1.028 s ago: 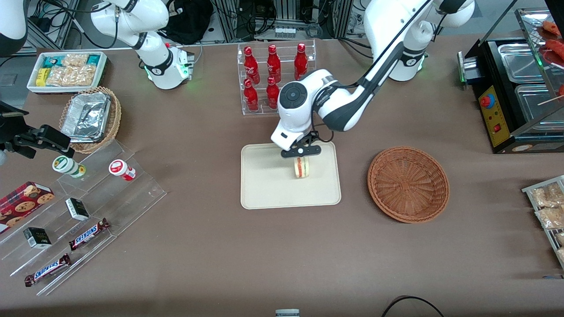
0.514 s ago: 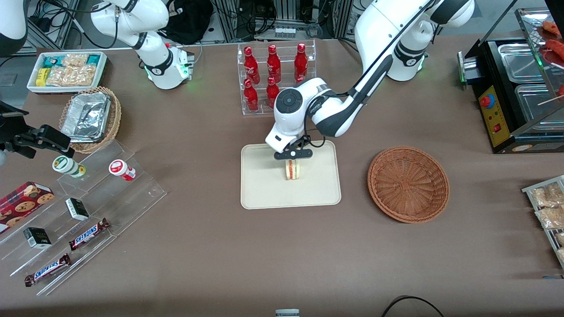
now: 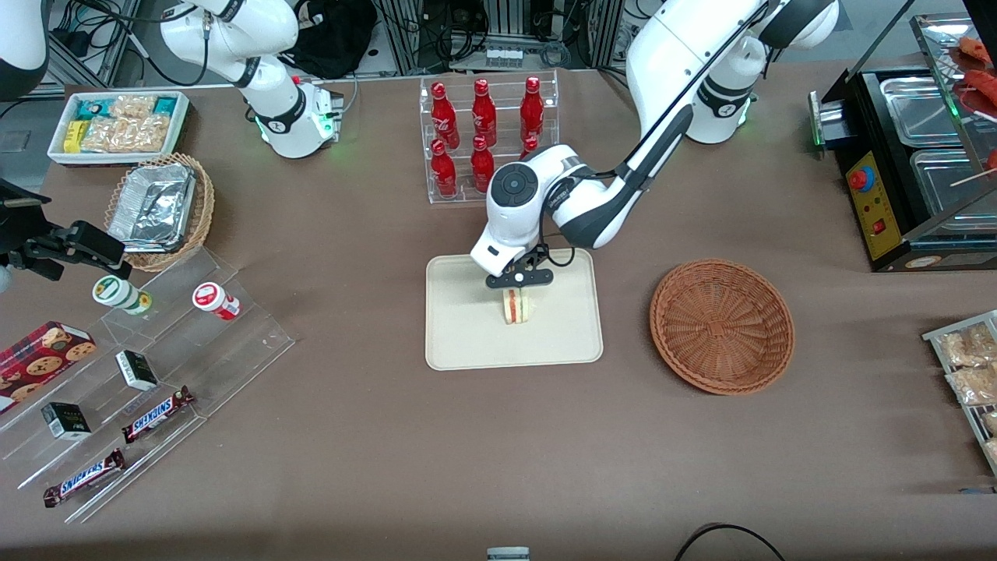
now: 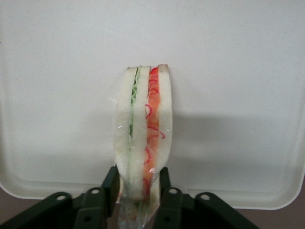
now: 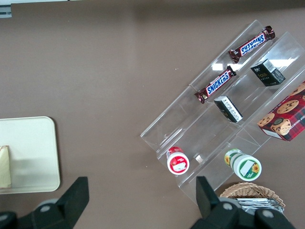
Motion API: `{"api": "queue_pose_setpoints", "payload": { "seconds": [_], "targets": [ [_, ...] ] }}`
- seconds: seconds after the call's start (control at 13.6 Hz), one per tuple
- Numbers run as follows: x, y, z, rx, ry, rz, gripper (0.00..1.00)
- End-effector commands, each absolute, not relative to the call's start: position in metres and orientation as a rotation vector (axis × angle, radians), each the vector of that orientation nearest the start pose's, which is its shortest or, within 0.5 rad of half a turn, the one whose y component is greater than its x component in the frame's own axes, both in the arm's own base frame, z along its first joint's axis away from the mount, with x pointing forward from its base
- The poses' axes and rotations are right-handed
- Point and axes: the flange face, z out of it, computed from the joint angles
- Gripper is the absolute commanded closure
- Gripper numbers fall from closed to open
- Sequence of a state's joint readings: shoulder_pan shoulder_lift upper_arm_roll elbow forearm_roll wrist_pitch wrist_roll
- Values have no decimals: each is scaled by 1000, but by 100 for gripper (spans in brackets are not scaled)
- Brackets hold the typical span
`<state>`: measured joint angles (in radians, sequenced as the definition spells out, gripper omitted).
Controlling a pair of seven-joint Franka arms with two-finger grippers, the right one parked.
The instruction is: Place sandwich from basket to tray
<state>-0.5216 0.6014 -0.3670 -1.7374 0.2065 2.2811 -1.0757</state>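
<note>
The sandwich (image 3: 519, 306) is a white wedge with orange-red and green filling, standing on edge over the middle of the cream tray (image 3: 467, 331). My left gripper (image 3: 519, 280) is directly above it, shut on its upper end. In the left wrist view the black fingers (image 4: 110, 183) press both bread faces of the sandwich (image 4: 143, 124), with the tray (image 4: 238, 71) beneath. The reddish-brown basket (image 3: 722, 325) sits empty beside the tray, toward the working arm's end. The right wrist view shows a tray corner (image 5: 33, 143) and a sliver of the sandwich (image 5: 5, 167).
A clear rack of red bottles (image 3: 483, 136) stands farther from the front camera than the tray. A clear stepped shelf with snacks (image 3: 148, 366), a tan basket with foil trays (image 3: 160, 206) and a white snack box (image 3: 117, 125) lie toward the parked arm's end. A black food warmer (image 3: 911, 156) is toward the working arm's end.
My left gripper has carried the sandwich a little toward the parked arm's end over the tray and lowered it slightly. The grip has not changed.
</note>
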Motion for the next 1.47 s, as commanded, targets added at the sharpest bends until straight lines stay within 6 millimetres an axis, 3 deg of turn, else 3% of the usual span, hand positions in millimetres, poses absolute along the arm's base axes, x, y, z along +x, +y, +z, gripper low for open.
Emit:
{"api": "queue_pose_setpoints", "payload": {
  "seconds": [0.0, 0.29, 0.44, 0.66, 0.81, 1.1, 1.25, 1.39],
  "targets": [
    [444, -503, 275, -3162, -246, 6, 0],
    [436, -482, 354, -3077, -386, -60, 0],
    [443, -449, 407, -3013, -460, -74, 0],
    [464, -389, 471, -2957, -608, -124, 0],
    [482, -349, 502, -2964, -704, -106, 0],
    [485, -255, 558, -2978, -511, 111, 0],
    [485, -187, 583, -3001, -410, 217, 0],
    [483, -132, 598, -3012, -304, 278, 0]
  ]
}}
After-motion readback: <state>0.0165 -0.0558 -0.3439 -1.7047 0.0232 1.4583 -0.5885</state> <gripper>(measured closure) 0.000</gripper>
